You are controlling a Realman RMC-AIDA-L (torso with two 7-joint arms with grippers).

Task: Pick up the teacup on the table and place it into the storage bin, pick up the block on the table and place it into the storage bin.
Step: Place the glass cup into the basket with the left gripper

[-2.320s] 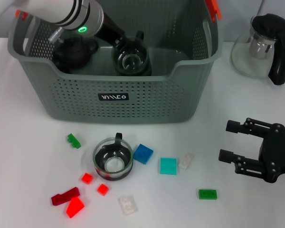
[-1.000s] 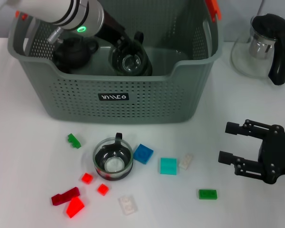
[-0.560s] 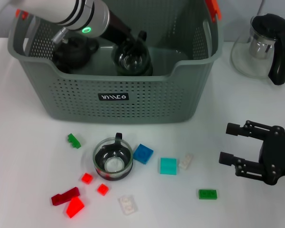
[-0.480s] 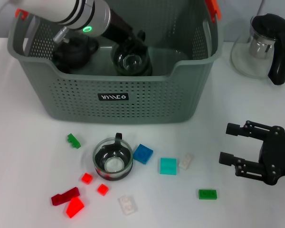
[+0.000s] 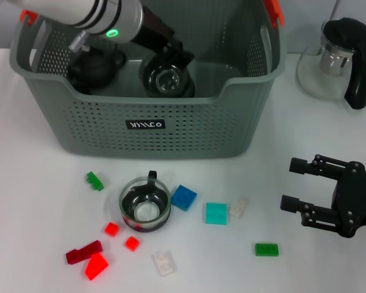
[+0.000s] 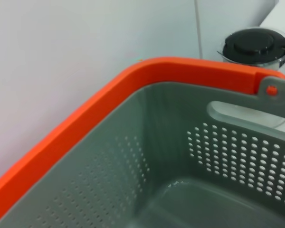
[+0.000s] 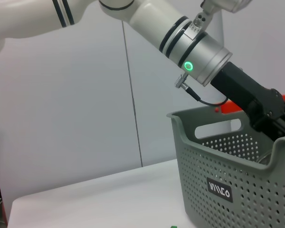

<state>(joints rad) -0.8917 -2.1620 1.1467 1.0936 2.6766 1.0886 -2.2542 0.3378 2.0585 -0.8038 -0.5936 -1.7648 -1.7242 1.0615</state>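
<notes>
Glass teacup (image 5: 146,206) looks fragile, slippery; I'd grip its rim, right gripper (image 5: 294,182) fingers apart, left gripper's inside storage bin (image 5: 171,131).

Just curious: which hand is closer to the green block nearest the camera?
Right. The right hand hovers just right of that green block; the left hand is far off, inside the bin.

The white bench (image 5: 43,152) carried the grey-green perforated plastic storage bin (image 5: 146,125) at the back, a glass pitcher with a black handle (image 5: 341,61) at its right, and in front a glass teacup (image 5: 145,204) among scattered red (image 5: 96,266), green (image 5: 266,249), blue (image 5: 183,198), teal (image 5: 216,213) and clear blocks (image 5: 163,263).
</notes>
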